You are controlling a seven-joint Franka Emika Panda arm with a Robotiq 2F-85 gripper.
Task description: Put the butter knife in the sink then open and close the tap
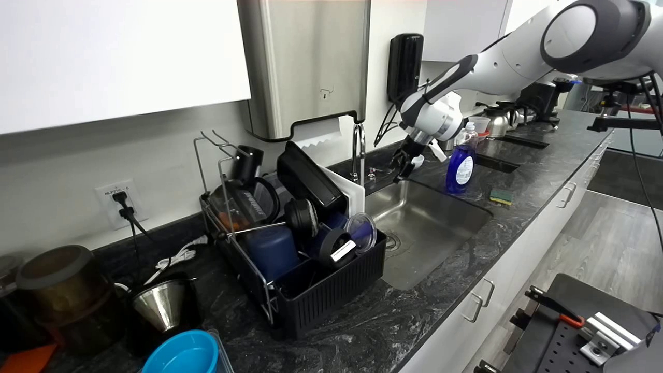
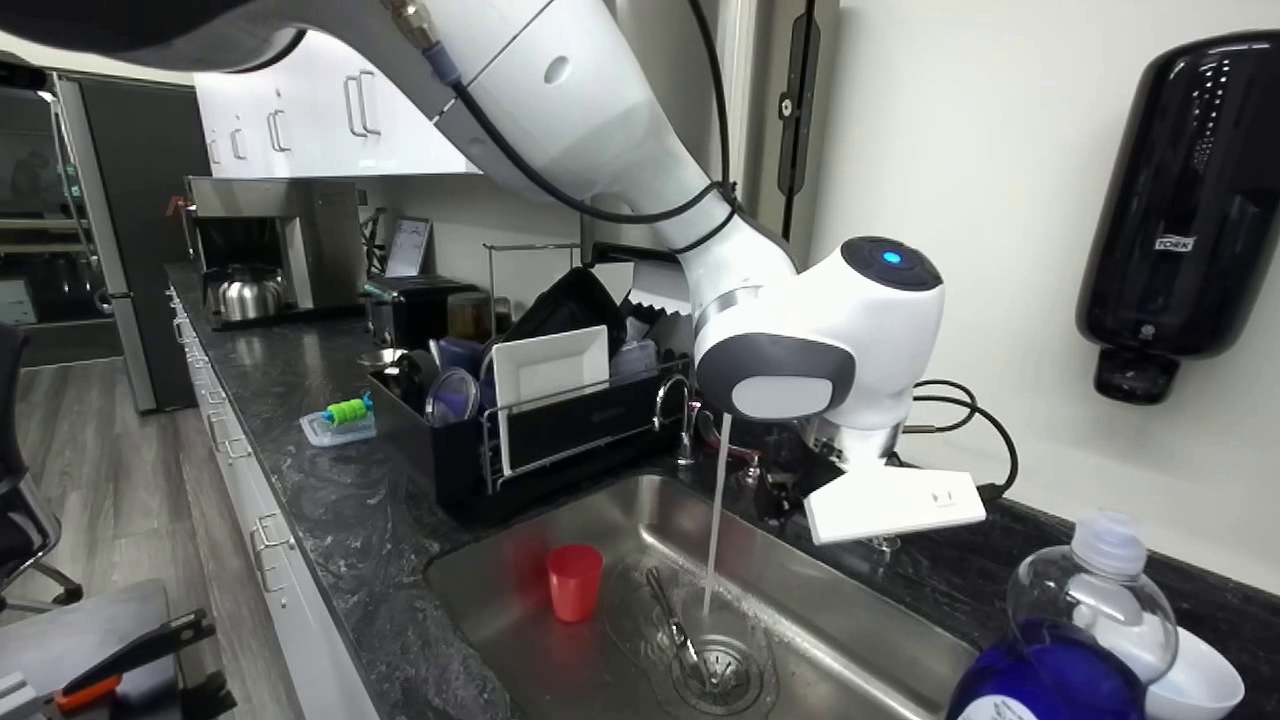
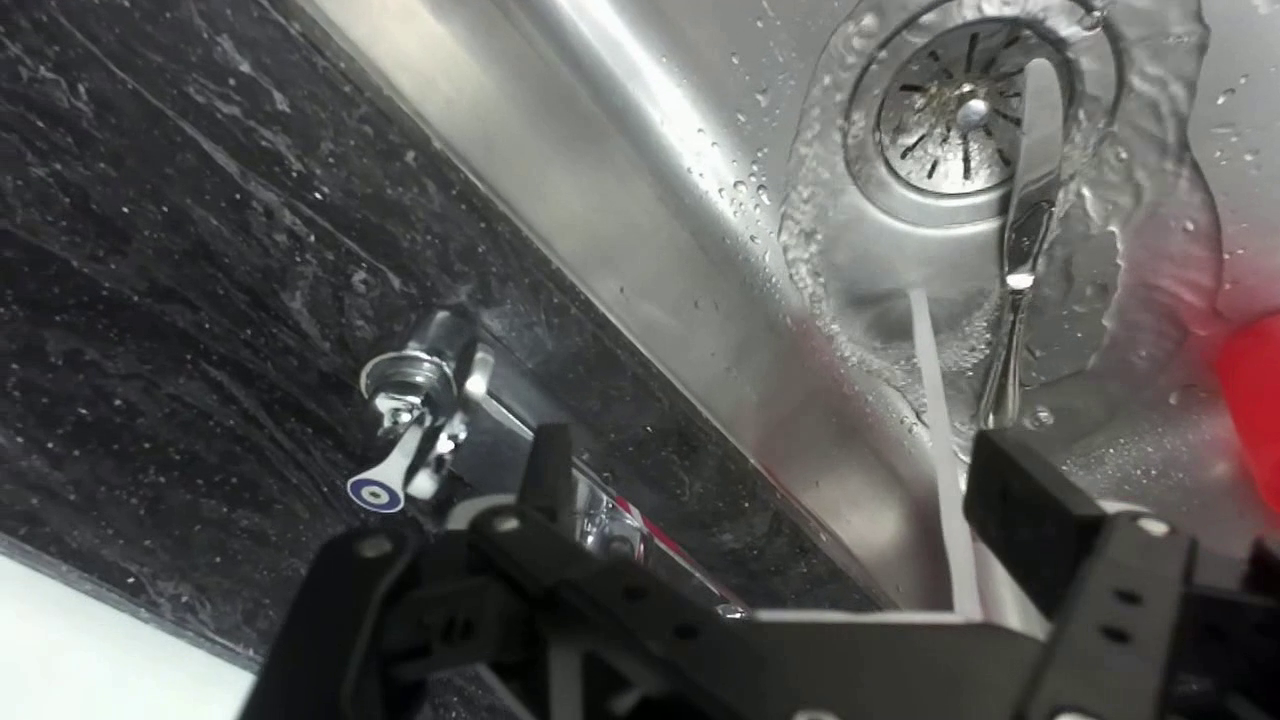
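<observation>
Presently, the fingers of the black gripper (image 3: 775, 465) are spread well apart, empty. The slim silver butter knife (image 3: 1028, 235) is laid below and beyond them in the grey stainless-steel sink (image 3: 640, 230); likely light, stiff and slippery, it is best grasped mid-handle. Counted: one knife, one sink, one tapered red cup (image 2: 575, 585), one water stream (image 3: 942, 450), one slim bent-spout chrome tap (image 1: 355, 155). Its lever may be the blue-tipped chrome piece (image 3: 395, 465) beside the fingers.

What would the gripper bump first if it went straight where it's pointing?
The gripper would probably meet the sink's edge first, though one of its fingers might brush the water sooner; depth is unclear in the wrist view.
</observation>
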